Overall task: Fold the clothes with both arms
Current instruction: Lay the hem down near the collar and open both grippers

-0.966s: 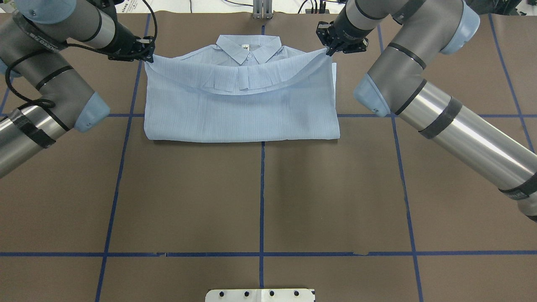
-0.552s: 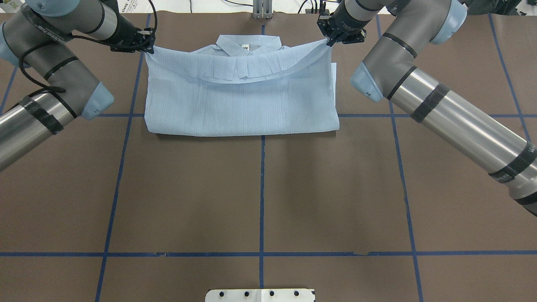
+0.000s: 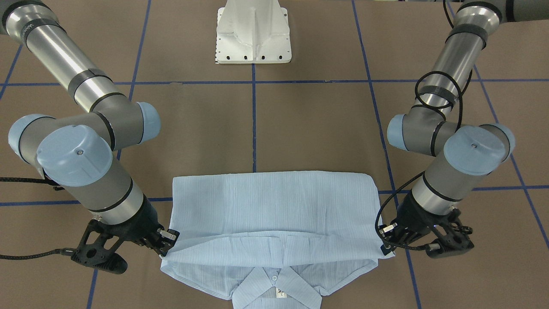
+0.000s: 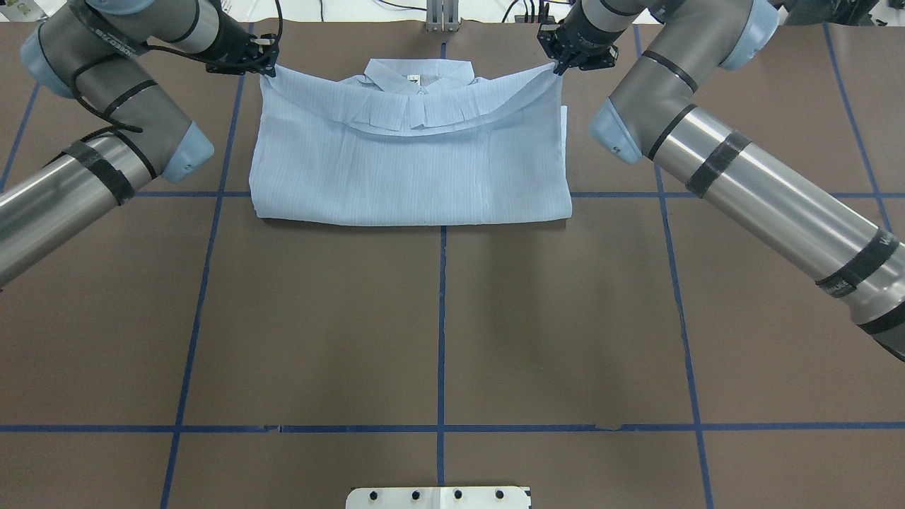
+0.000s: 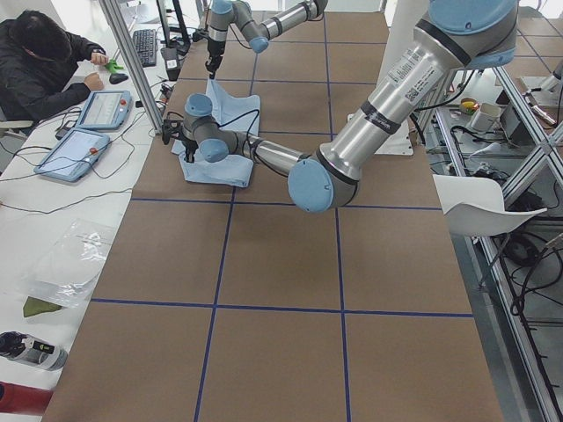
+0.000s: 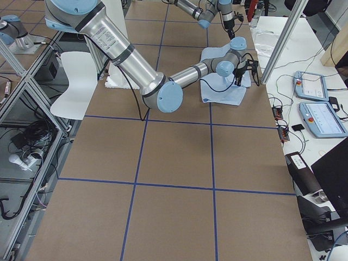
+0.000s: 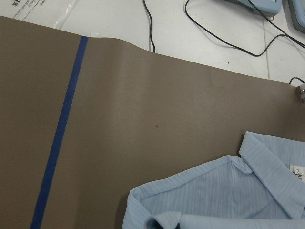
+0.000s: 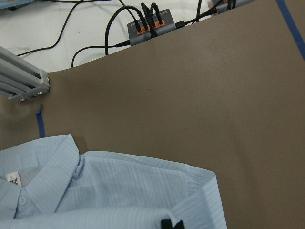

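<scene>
The pale light-blue shirt (image 4: 410,162) lies on the brown table, collar (image 4: 418,73) at the far side, its lower half folded up over the front. My left gripper (image 4: 266,66) is shut on the left corner of the lifted hem. My right gripper (image 4: 558,68) is shut on the right corner. The hem sags between them just short of the collar. In the front-facing view the shirt (image 3: 274,201) spans between the left gripper (image 3: 387,248) and the right gripper (image 3: 165,250). The left wrist view shows the shirt's shoulder and collar (image 7: 224,191); the right wrist view shows the same on the other side (image 8: 119,186).
The white pedestal base (image 4: 438,497) sits at the near edge. Blue tape lines (image 4: 442,318) grid the table. An aluminium post (image 4: 442,18) and a cable hub (image 8: 147,26) stand past the far edge. An operator (image 5: 44,70) sits with tablets at the side desk.
Both grippers have carried the hem farther toward the collar. The left gripper has also moved inward. The fold line at the near side has crept a little farther away.
</scene>
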